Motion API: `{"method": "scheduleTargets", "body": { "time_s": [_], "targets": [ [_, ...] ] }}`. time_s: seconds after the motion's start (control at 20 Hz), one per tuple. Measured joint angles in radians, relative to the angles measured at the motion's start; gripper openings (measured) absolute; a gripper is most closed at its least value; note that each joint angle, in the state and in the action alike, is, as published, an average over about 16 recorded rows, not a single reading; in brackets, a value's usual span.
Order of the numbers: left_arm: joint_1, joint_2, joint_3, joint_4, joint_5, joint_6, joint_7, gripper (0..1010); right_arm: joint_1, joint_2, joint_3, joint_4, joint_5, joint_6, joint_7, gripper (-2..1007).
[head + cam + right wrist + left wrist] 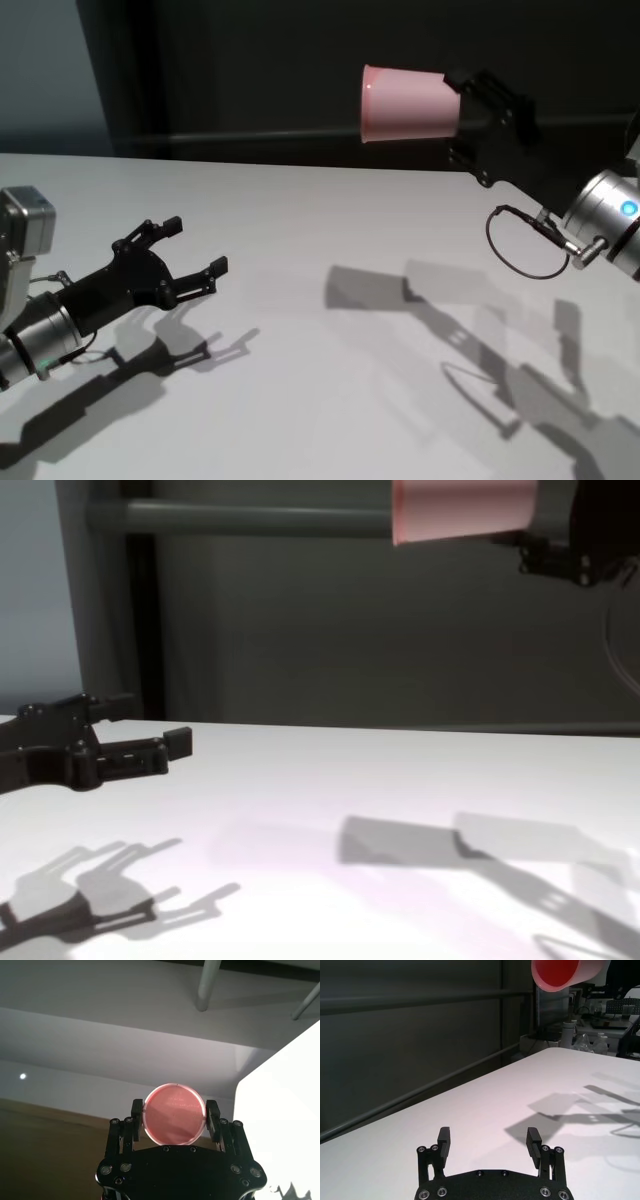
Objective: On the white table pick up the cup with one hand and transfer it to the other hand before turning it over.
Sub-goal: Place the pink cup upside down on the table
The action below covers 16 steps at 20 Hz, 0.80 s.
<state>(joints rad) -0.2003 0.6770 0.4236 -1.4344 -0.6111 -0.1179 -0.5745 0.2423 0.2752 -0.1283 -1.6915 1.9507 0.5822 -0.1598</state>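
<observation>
- The pink plastic cup (pixel 408 103) is high above the white table (pixel 330 300), held on its side; its wider rim points toward the robot's left and its base sits in the gripper.
- The right gripper (pixel 462 100) is also well above the table, on the right of the cup. Its black fingers (pixel 137 1112) press the narrow base end of the cup from two sides, so its jaws are closed on the cup.
- In the right wrist view the round base of the cup fills the space between the two fingers.
- The left gripper (pixel 195 250) is low over the table, well apart from the cup and on the left of it. Its jaws stand wide open and hold nothing.
- Dark shadows of both arms and of the cup lie on the table under them.
- A dark grey wall panel (pixel 300 60) stands behind the table.
</observation>
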Motion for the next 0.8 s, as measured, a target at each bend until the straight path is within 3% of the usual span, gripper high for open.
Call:
{"method": "scheduleTargets", "body": {
  "time_s": [0.4, 0.6, 0.8],
  "targets": [
    [0.000, 0.000, 0.000, 0.000, -0.001, -0.001, 0.000, 1001, -0.006, 0.067, -0.022, -0.044, -0.119, -0.082, -0.067, 736],
    [0.000, 0.000, 0.000, 0.000, -0.001, -0.001, 0.001, 1001, 0.003, 0.104, -0.050, -0.062, -0.182, -0.107, -0.111, 736],
    [0.000, 0.000, 0.000, 0.000, -0.001, -0.001, 0.001, 1001, 0.022, 0.139, -0.086, -0.077, -0.233, -0.112, -0.155, 736]
  ]
}}
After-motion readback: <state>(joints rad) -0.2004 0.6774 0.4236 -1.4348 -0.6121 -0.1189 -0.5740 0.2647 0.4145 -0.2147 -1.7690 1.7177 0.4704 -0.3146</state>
